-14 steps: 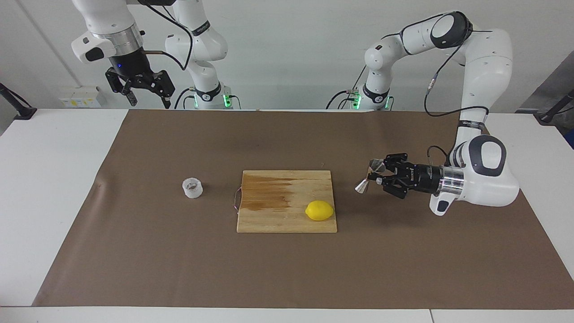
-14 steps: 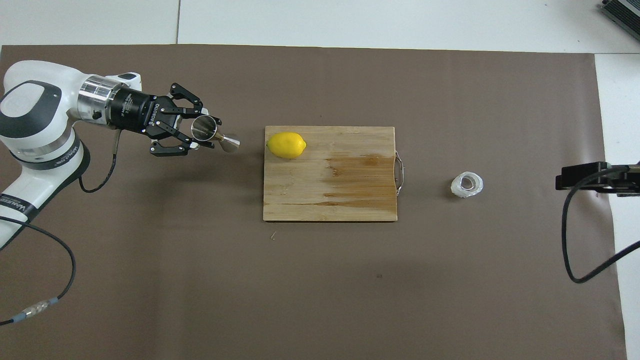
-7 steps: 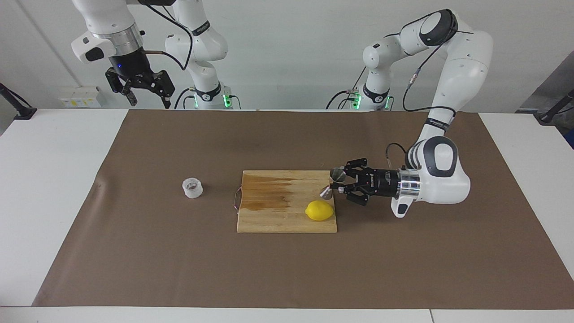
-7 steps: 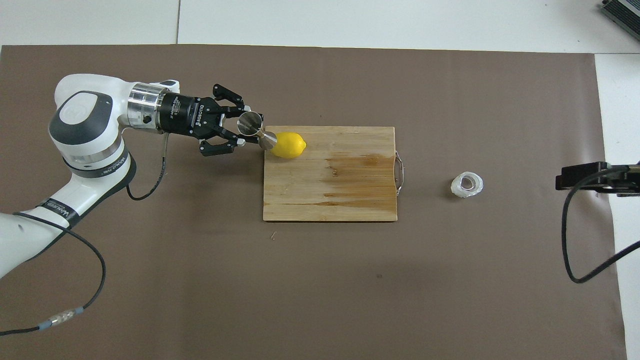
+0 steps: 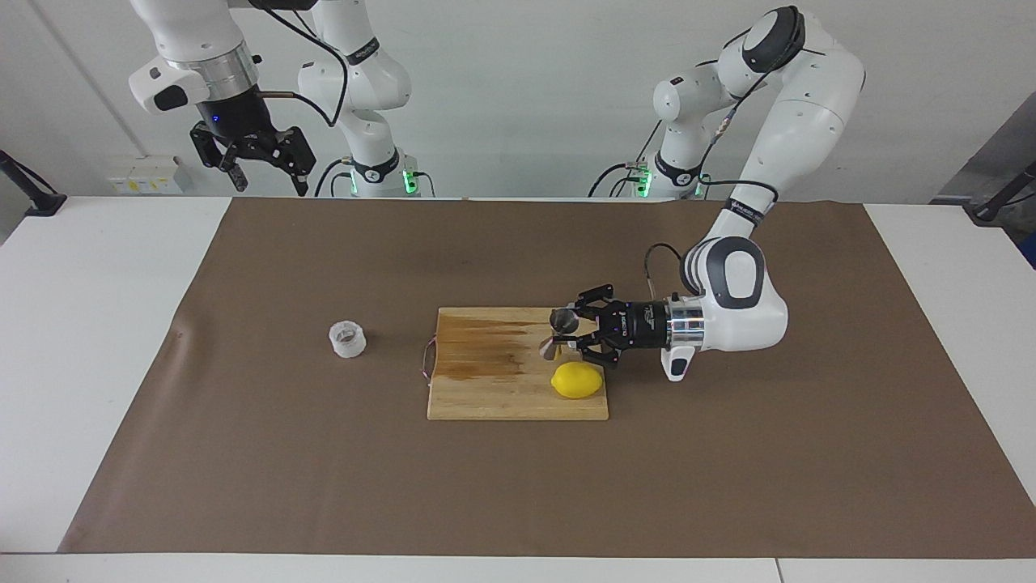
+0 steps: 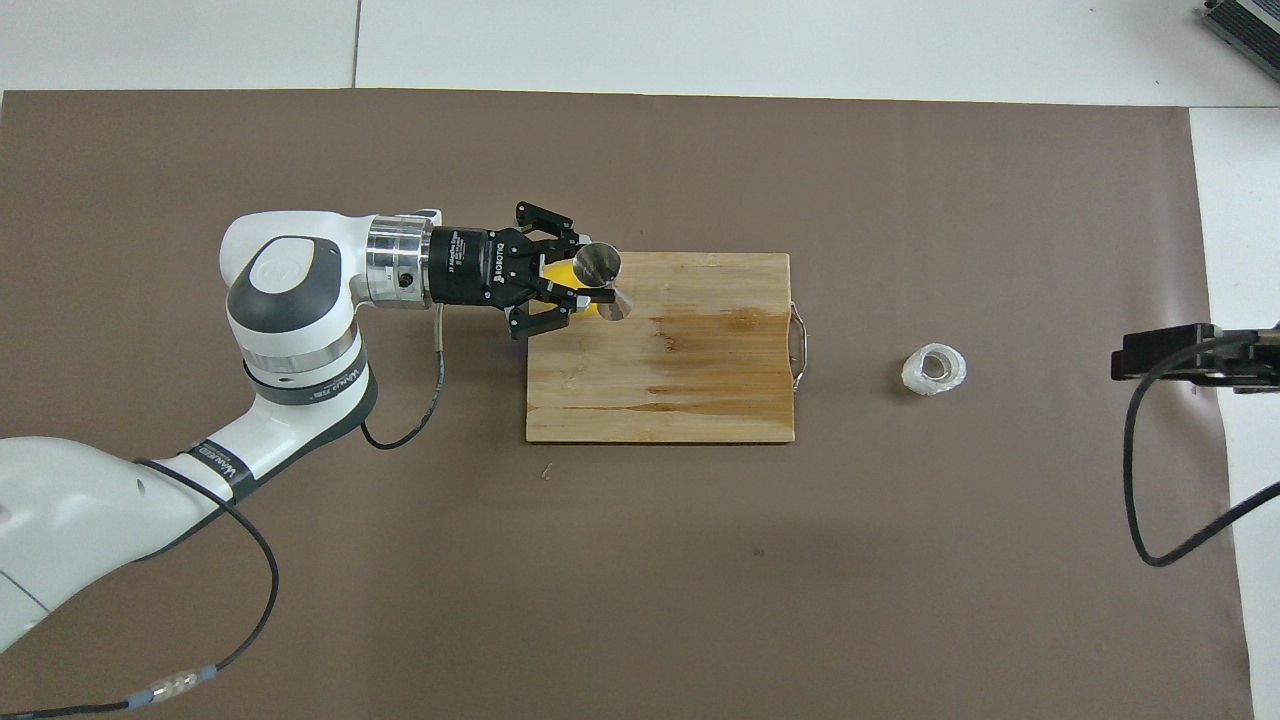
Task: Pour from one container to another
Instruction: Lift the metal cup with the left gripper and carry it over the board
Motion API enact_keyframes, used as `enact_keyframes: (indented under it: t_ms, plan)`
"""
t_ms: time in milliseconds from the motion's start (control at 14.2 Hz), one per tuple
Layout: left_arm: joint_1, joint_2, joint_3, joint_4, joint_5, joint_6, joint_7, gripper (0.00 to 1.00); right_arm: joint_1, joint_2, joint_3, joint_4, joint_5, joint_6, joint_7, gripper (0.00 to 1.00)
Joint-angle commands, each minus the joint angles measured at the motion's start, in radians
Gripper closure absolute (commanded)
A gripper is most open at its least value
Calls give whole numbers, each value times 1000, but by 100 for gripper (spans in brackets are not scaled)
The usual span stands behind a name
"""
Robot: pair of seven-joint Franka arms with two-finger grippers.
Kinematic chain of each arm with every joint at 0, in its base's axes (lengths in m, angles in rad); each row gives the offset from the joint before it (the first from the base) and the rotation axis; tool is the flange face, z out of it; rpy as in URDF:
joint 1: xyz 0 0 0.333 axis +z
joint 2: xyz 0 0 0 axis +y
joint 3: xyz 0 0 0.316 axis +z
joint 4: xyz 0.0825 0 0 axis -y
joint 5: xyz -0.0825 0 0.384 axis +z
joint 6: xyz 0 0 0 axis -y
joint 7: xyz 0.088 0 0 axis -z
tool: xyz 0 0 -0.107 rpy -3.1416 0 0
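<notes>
Gripping the steel jigger tilted at its waist, the left pincer, having travelled in from its own end of the desk, is hovering over the cutting board and lemon, closing on the clear cup, while the wide-open right pincer is waiting aloft.

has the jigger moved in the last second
Yes. Held in the left tool, the jigger has travelled from off the cutting board to over it, above the lemon, toward the clear cup.
</notes>
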Motion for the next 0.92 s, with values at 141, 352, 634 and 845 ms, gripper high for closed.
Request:
enact_keyframes:
  t_ms: [141, 352, 634, 845]
  plan:
    - [-53, -114, 24, -127, -162, 105, 115, 100, -8, -13, -1, -8, 3, -6, -19, 0]
    - [-116, -119, 24, -146, -254, 183, 190, 100, -8, -13, -1, -8, 3, -6, -19, 0]
    - [-191, -119, 24, -153, -354, 289, 257, 100, -8, -13, -1, -8, 3, -6, -19, 0]
    - [-232, -120, 31, -152, -411, 350, 276, 100, -8, -13, 1, -8, 3, -6, -19, 0]
